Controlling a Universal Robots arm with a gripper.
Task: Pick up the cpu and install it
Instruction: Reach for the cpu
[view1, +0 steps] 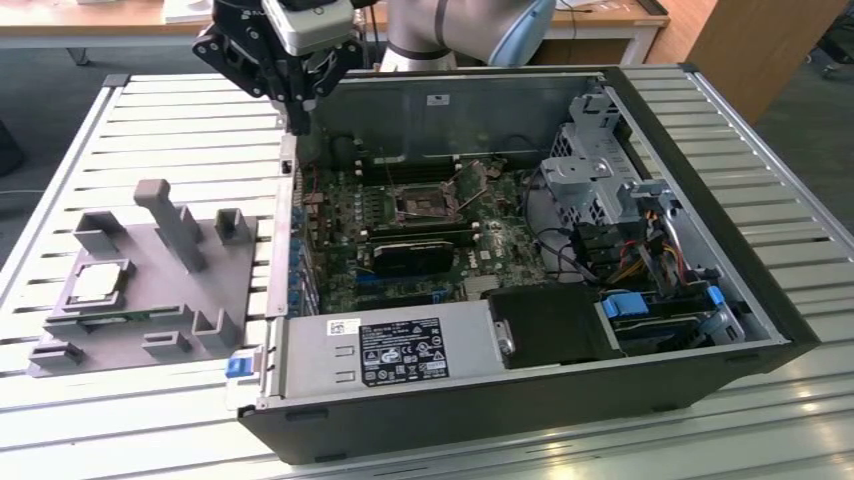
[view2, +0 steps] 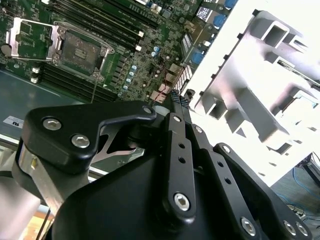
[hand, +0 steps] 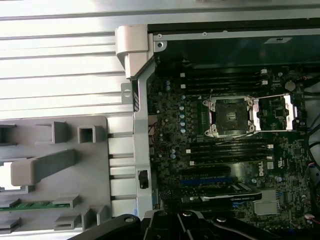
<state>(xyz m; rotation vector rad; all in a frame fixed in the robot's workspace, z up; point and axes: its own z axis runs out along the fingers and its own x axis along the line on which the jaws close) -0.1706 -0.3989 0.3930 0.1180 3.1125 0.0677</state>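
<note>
Cpu (view1: 100, 283) on holder (view1: 167, 300), jaws above case wall (view1: 284, 230), shut

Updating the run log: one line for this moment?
hand: shut, empty, over black computer case edge | silver square cpu: on grey plastic holder | motherboard socket: open

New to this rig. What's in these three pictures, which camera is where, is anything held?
One robot arm with a gripper at its end works over a slatted table. The exterior view is from a camera off the arm; both wrist views are from cameras riding on the arm, looking past the gripper. On the table lies an open computer case, showing its motherboard and a socket with its metal cover swung open. At the exterior view's left, a grey holder carries the cpu, so the cpu is not yet picked up. The gripper hangs above the case wall nearest the holder.
</note>
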